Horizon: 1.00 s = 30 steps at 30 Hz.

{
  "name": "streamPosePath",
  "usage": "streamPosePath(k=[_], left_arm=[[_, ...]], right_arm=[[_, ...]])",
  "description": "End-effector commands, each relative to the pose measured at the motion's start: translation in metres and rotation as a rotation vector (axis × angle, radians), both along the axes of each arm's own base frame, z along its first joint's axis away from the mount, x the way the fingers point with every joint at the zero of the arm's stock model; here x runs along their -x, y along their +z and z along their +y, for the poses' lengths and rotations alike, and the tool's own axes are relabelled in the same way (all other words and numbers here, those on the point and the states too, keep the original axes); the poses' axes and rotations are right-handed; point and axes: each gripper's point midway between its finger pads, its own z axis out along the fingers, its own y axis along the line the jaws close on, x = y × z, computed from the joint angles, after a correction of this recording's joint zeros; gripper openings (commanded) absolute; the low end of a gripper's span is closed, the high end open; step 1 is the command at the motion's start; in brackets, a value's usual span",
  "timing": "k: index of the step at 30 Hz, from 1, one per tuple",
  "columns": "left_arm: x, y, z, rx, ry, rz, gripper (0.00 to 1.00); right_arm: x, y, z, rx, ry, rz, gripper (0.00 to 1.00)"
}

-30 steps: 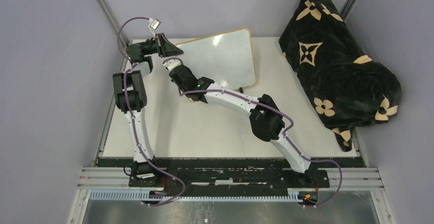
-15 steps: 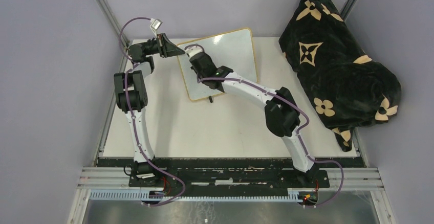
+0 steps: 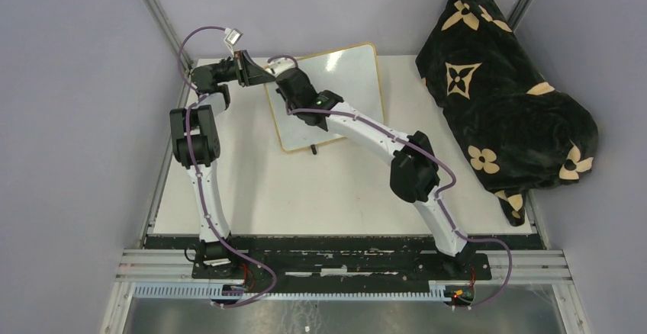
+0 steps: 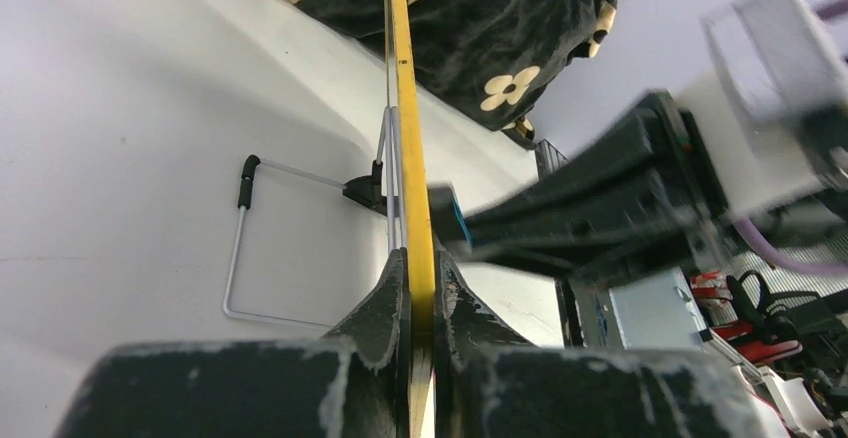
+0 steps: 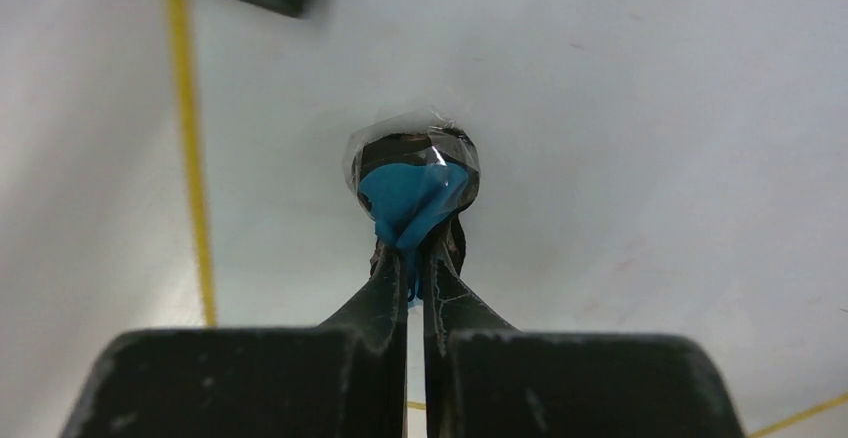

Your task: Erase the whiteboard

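Toward the far edge of the table (image 3: 305, 197), the whiteboard (image 3: 339, 94) sits with its white face turned up to the top camera and its yellow-tan frame showing all round. One small black foot (image 3: 313, 149) pokes out just below the whiteboard's near edge. At the whiteboard's left edge, the left end effector (image 3: 255, 72) is pinched onto the frame. In the left wrist view its two fingers (image 4: 395, 288) stand nearly together, with the thin yellow edge of the whiteboard (image 4: 407, 108) running straight up between them. A bent wire stand (image 4: 235, 268) with a black tip juts from the whiteboard's back toward the table. Over the whiteboard's far left corner, just beside the left end effector, the right end effector (image 3: 281, 65) reaches in from the near right, its arm crossing the whiteboard's lower part. In the right wrist view its fingers (image 5: 385, 288) are closed almost shut on a small round eraser pad (image 5: 413, 180), blue and black under a clear film wrap. The pad sits against the whiteboard's face (image 5: 620, 138), which reads as plain white around it, with a yellow frame line close on its left. To the right of the whiteboard, well apart from both end effectors, a black blanket (image 3: 503, 97) with a tan flower pattern lies heaped at the table's far right corner.
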Motion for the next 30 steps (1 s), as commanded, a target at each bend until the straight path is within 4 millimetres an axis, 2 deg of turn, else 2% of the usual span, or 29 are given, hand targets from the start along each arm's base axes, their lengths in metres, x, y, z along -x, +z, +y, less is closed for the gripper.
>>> streamPosePath(k=[1,3,6,13,14,19,20,24,30], left_arm=[[0.031,0.016,-0.004,-0.136,-0.085,-0.19,0.03],[0.032,0.016,-0.004,-0.136,-0.085,-0.189,0.03],[0.032,0.014,-0.004,-0.136,-0.085,-0.186,0.03],[0.032,0.014,-0.004,-0.136,-0.085,-0.186,0.03],[0.036,0.025,-0.005,-0.14,-0.084,-0.213,0.03],[0.036,0.025,-0.004,-0.14,-0.082,-0.214,0.03],[0.036,0.025,-0.004,-0.14,-0.082,-0.213,0.03],[0.036,0.025,-0.004,-0.14,-0.082,-0.212,0.03],[0.035,0.025,-0.003,-0.141,-0.08,-0.214,0.03]], right_arm=[[0.018,0.021,0.049,-0.051,0.084,-0.048,0.01],[0.018,0.018,0.052,-0.049,0.087,-0.043,0.01],[0.012,0.014,0.046,-0.019,0.062,-0.056,0.01],[-0.016,0.005,0.003,-0.007,-0.039,-0.036,0.01],[-0.021,0.006,-0.006,-0.009,-0.056,-0.035,0.01],[-0.04,0.014,-0.054,-0.043,-0.158,-0.031,0.01],[-0.041,0.023,-0.063,-0.059,-0.173,-0.042,0.01],[-0.047,0.036,-0.094,-0.068,-0.219,-0.057,0.0],[-0.034,0.046,-0.105,-0.11,-0.206,-0.053,0.01]])
